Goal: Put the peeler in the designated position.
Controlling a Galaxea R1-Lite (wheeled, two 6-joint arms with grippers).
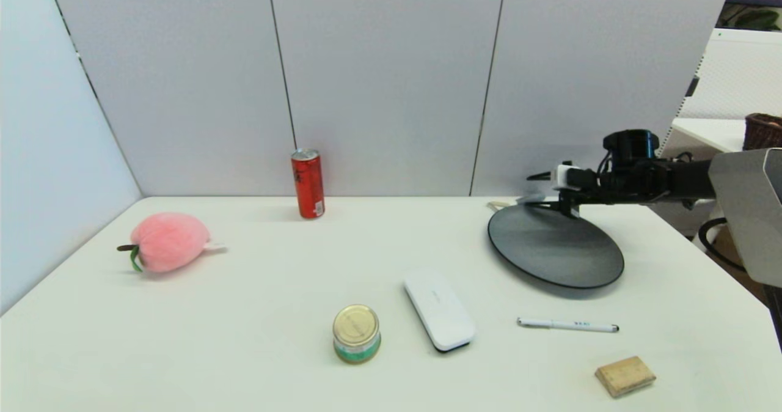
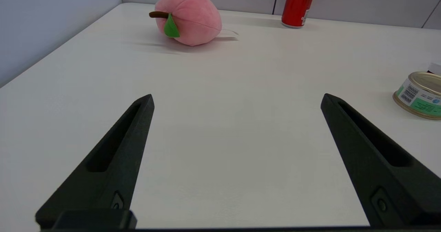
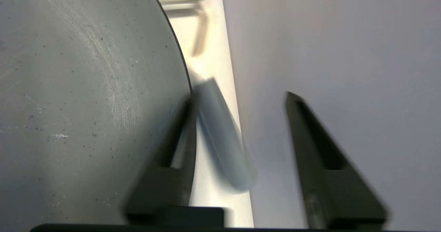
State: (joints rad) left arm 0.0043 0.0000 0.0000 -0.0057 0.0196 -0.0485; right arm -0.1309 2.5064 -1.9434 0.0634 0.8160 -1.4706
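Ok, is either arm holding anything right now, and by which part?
Nothing is held yet. The right gripper has its jaws open either side of the grey handle of the peeler; the left gripper is open and empty.

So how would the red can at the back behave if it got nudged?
The red can stands upright, tall and narrow, so a push near its top would probably tip it. Once on its side, its round body would likely roll across the smooth table.

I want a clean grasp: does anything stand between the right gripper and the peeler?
Nothing visible does. The open right gripper has the peeler's grey handle between its fingers, beside the dark plate's far rim. The left gripper rests open over bare table.
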